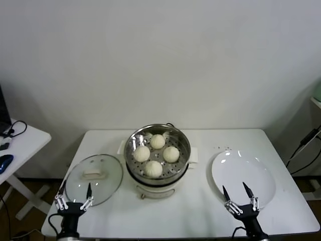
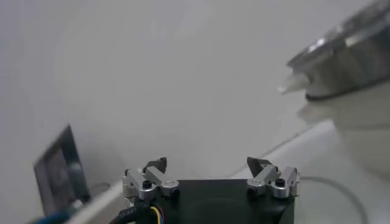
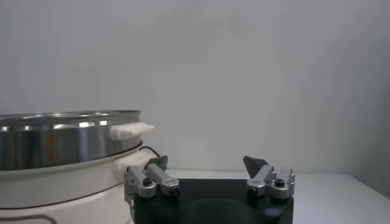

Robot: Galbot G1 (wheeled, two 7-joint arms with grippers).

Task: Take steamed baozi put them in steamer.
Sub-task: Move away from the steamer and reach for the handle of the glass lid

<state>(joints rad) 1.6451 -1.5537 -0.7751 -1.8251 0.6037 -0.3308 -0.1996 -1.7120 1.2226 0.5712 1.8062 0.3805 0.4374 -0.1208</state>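
White tabletop (image 1: 200, 211) carries everything. The steel steamer (image 1: 158, 153) sits mid-table with all four baozi (image 1: 157, 141) already on its perforated floor, so loading looks done. The left claw (image 1: 74, 195) and right claw (image 1: 241, 196) are gaping and empty at the near edge, both moving.

Four creamy steamed baozi (image 1: 156, 154) sit clustered inside the steamer (image 1: 183, 139) — shiny, mid-table.

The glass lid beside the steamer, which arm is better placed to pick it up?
Left, likely. The left end effector hangs open at the glass lid's near edge, while the right end effector is over the white plate, across the steamer.
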